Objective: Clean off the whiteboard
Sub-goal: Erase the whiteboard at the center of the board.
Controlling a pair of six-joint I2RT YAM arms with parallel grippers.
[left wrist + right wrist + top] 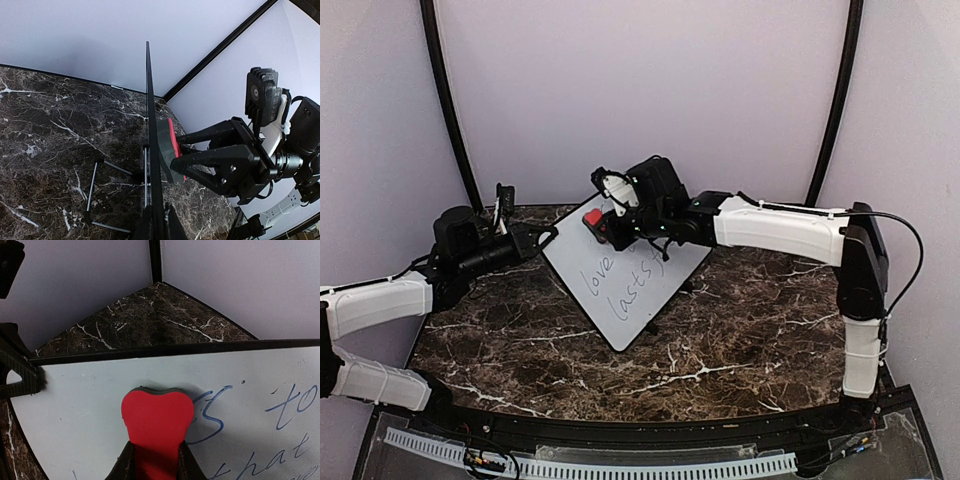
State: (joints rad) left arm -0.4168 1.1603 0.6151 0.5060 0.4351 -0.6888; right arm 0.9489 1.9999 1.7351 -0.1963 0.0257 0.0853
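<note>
Whiteboard [80,405] cut off, rt + btm edges

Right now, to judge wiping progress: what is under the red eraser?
The red eraser, clamped in the right gripper, lies flat against the whiteboard. Beside it blue writing shows; any ink beneath it is covered.

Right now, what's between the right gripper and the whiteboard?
The red eraser: the right gripper is shut on it, and its grey face lies against the whiteboard. The left wrist view shows it edge-on, sandwiched between them.
</note>
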